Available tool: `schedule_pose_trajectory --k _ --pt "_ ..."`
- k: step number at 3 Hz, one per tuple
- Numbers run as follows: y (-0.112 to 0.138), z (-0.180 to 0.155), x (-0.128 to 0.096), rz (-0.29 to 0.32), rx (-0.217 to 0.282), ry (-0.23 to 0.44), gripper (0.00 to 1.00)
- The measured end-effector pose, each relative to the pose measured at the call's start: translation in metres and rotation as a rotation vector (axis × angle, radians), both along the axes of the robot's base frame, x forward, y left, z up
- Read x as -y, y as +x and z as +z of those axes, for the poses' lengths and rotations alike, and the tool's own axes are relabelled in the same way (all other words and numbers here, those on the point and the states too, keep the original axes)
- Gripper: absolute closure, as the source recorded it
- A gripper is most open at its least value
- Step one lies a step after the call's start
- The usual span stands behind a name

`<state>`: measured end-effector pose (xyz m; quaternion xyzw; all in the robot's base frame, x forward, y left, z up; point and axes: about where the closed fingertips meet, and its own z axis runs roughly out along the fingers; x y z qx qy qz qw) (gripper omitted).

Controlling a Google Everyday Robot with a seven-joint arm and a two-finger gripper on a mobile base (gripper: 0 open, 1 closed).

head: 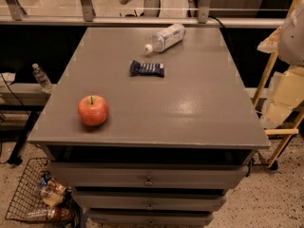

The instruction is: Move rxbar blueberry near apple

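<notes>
The rxbar blueberry (pixel 147 69), a flat bar in a dark navy wrapper with pale lettering, lies flat on the grey table top (pixel 190 108), a little behind its middle. The apple (pixel 93 110), red-orange with a short dark stem, stands near the table's front left corner, well apart from the bar. My gripper is in view. It and a pale rounded part (pixel 292 32), perhaps of my arm, show at the right edge.
A clear plastic water bottle (pixel 164 37) lies on its side at the back of the table, behind the bar. The table has drawers (pixel 148 179) in front. A wire basket (pixel 38 194) sits on the floor at left, a wooden frame (pixel 275 103) at right.
</notes>
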<state>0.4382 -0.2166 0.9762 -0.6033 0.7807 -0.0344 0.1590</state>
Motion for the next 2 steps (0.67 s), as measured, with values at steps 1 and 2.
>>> schedule_pose_trajectory --k 1,2 --pt "0.001 0.001 -0.001 0.001 0.003 0.002 0.0" --pt "0.028 0.001 -0.009 0.027 0.003 0.061 0.0"
